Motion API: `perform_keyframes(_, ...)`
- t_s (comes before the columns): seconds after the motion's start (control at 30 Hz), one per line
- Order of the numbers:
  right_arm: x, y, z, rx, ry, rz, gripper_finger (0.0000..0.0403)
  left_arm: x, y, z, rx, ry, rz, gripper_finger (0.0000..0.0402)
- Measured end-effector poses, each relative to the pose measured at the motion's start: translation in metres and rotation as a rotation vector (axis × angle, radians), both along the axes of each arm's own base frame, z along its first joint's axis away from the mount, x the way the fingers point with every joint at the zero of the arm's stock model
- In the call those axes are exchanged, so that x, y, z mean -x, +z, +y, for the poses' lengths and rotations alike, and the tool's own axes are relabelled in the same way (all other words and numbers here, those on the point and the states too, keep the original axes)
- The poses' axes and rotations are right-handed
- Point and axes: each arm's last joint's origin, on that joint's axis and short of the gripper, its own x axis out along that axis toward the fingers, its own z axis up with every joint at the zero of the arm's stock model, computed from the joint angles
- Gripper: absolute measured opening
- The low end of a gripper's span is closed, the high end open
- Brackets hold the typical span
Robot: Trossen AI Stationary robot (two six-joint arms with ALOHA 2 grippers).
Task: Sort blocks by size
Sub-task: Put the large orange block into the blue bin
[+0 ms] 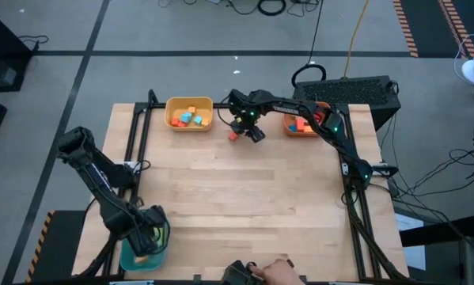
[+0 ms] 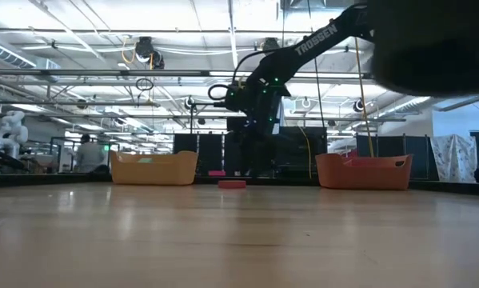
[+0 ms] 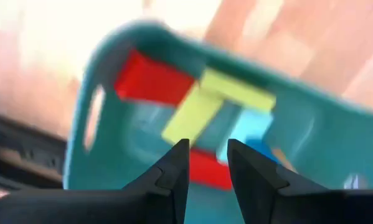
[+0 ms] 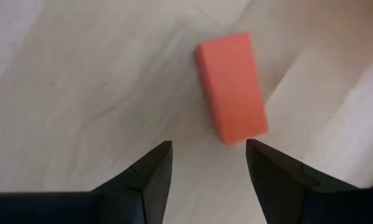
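Note:
A red-orange block (image 4: 231,87) lies flat on the wooden table near its far edge, between the yellow bin (image 1: 189,104) and the orange bin (image 1: 290,129); it also shows in the high view as the block (image 1: 233,136) and in the low view as the block (image 2: 231,183). My right gripper (image 4: 209,146) hangs open just above it, pointing steeply down, the block ahead of its fingertips. My left gripper (image 3: 208,146) stands open over the teal bin (image 3: 105,68) at the near left corner, nothing between its fingers. In that bin lie red (image 3: 152,81), yellow-green (image 3: 192,112) and light blue (image 3: 251,127) blocks.
The yellow bin holds several small orange and blue blocks (image 1: 191,117); the orange bin holds red and blue ones (image 1: 302,124). A person's hand (image 1: 278,273) with a dark object shows at the table's near edge. Bare wood (image 1: 244,190) fills the middle.

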Motion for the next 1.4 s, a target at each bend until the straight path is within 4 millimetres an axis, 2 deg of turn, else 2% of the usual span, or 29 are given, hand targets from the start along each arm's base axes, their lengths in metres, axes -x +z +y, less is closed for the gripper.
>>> perform_keyframes(0.23,-0.011,0.004,-0.006,0.072,0.048,-0.12,0.0191,-0.008,0.005,0.007,-0.081,0.011,-0.087,0.0113)
perform_keyframes(0.4,-0.015,0.004,0.002,0.075,0.09,-0.124,0.0191,-0.01,0.009,0.005,-0.097,0.013,-0.141,0.0113)
perform_keyframes(0.63,-0.018,-0.001,0.0,0.091,0.114,-0.133,0.0192,-0.011,0.01,0.008,-0.253,-0.099,-0.29,0.0113)
perform_keyframes(0.97,-0.012,-0.019,-0.007,0.024,0.059,-0.09,0.0192,-0.022,0.011,0.024,-0.376,-0.22,-0.289,0.0113)
perform_keyframes(1.2,-0.012,-0.017,-0.007,0.027,0.043,-0.081,0.0189,-0.03,0.011,0.034,-0.392,-0.186,-0.277,0.0113)
perform_keyframes(1.4,-0.012,-0.017,-0.008,0.045,-0.01,-0.068,0.0163,-0.035,0.011,0.04,-0.402,-0.193,-0.262,0.0113)
